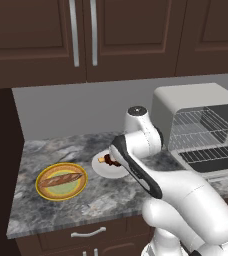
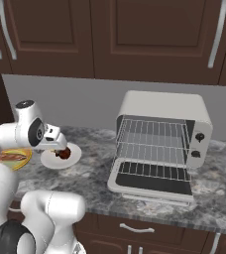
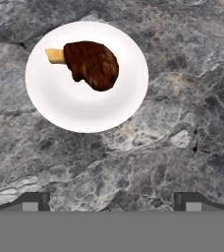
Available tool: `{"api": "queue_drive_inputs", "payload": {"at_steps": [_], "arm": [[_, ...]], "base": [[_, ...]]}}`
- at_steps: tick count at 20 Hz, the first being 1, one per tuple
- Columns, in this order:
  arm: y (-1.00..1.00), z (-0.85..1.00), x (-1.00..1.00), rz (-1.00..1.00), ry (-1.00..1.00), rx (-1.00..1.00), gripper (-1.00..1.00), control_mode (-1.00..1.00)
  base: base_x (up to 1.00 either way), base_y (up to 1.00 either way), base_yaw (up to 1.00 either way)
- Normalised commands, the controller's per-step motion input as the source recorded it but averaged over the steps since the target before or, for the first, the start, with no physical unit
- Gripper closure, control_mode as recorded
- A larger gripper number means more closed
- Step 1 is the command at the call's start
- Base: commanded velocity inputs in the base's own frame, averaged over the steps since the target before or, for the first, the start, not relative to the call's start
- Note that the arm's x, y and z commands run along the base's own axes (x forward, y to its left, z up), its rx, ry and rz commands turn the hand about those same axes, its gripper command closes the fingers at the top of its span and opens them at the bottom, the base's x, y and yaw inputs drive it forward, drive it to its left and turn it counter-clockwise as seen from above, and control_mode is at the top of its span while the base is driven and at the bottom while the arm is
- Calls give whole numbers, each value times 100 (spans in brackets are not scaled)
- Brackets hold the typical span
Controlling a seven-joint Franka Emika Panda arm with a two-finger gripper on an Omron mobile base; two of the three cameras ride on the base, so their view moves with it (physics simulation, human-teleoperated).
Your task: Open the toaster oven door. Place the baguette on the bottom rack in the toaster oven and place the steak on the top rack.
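Note:
The toaster oven (image 1: 186, 102) stands at the counter's right with its door (image 2: 152, 179) folded down flat. Inside, the top rack (image 2: 152, 128) and the bottom rack (image 2: 152, 151) are both bare. The steak (image 3: 92, 64), dark with a pale tan end, lies on a white plate (image 3: 84, 108). The baguette (image 1: 61, 179) rests on a yellow plate (image 1: 61, 196) further left. My gripper (image 3: 112, 202) hovers above the counter just short of the white plate, open, with nothing between its fingers. In the left base view my arm hides part of the steak (image 1: 108, 160).
Grey marble counter (image 1: 46, 150) runs from a dark side wall on the left to the oven. Dark wood cabinets (image 1: 81, 35) hang overhead. The lowered door juts toward the counter's front edge. Drawers with silver handles (image 2: 135, 228) sit below.

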Motion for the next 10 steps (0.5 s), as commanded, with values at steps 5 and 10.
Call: {"api": "queue_drive_inputs", "payload": {"at_steps": [5, 10], "arm": [[6, 0, 0, 3, 0, 1, -100, -100], [20, 0, -12, 6, -4, 0, -100, -100]], "base": [[0, 0, 0], [0, 0, 0]]}}
